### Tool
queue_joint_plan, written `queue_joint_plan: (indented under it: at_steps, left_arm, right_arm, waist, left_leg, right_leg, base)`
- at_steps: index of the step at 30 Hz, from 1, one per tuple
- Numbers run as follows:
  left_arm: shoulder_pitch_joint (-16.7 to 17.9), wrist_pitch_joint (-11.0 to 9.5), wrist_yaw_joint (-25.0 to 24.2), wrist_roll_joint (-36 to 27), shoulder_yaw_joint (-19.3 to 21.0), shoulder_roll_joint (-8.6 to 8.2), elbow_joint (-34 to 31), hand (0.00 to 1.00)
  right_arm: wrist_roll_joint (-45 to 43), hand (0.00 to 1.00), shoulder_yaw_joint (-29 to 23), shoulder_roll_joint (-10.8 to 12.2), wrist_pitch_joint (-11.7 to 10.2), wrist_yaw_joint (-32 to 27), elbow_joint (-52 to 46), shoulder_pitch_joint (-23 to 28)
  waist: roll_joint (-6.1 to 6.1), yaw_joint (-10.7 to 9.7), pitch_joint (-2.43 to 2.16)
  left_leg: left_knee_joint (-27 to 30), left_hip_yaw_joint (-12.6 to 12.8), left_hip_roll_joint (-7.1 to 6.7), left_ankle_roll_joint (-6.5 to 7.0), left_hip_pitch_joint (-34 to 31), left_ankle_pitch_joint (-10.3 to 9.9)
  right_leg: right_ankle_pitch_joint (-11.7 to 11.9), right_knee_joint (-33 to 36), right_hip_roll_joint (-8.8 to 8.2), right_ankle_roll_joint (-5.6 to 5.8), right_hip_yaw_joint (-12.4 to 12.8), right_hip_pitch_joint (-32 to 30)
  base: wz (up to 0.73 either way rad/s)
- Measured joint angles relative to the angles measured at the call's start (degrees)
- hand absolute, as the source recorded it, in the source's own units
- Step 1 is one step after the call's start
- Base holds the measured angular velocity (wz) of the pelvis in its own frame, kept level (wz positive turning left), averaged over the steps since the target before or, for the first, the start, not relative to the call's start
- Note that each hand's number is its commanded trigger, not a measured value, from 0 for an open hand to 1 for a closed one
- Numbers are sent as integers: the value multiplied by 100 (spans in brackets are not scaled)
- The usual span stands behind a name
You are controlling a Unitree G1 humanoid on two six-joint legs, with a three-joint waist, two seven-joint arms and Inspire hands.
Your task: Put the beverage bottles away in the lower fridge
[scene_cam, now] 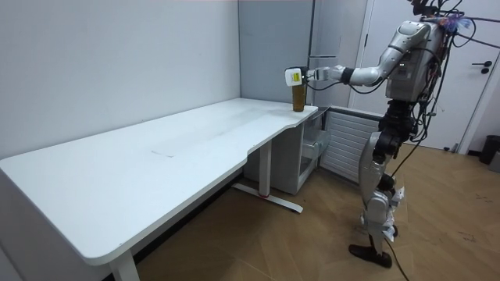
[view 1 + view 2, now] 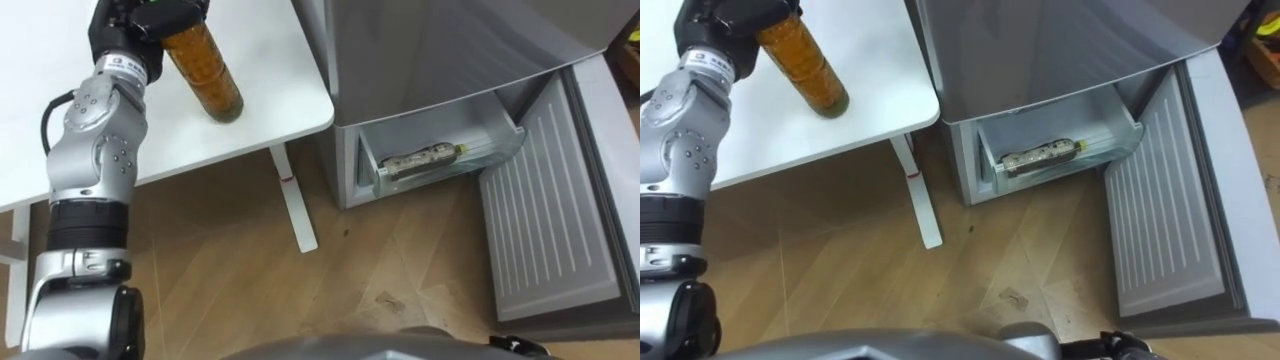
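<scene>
- L hand (image 2: 140, 22): fingers still closing round top of amber drink bottle (image 2: 210, 78).
- Bottle stood upright under fingers on white tabletop (image 2: 270, 60), nr its corner.
- Well to right of fingers & lower: lower fridge drawer (image 2: 505, 135) was open, w/ 2nd bottle (image 2: 425, 160) lying inside.

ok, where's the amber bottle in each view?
Left eye view: amber bottle at the top, left of centre, on the white table, left hand round its top.
Right eye view: top left, on the table.
Room view: upper middle, at the table's far end by the fridge.
Shared landmark: the table's corner nearest the fridge; the bottle stands just inside it.
</scene>
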Motion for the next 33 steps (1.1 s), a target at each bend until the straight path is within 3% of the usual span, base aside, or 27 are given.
queue_joint_plan:
  at_steps: [19,26,33]
  left_arm:
    - [0,-24,-114,55,-14,9,79,100]
    - [1,-139,-48,41,-119,-1,34,100]
    - [20,-347,45,-133,-225,-332,-7,100]
  right_arm:
    - [71,0,103,0,21,-53,0,-2]
    - [362,0,171,12,13,-37,-72,28]
    - [430,0,501,-7,18,27,-318,-26]
  waist:
    - [11,-57,10]
    - [-34,-46,39]
    - [-51,119,49]
  left_leg:
    - [-2,-3,24,0,7,0]
    - [-1,-1,46,0,4,0]
    - [3,7,57,0,3,0]
  right_leg:
    - [8,4,30,-8,26,4]
    - [15,8,49,-20,31,10]
    - [20,36,57,-29,17,9]
  base:
    - [0]
    - [0]
    - [0]
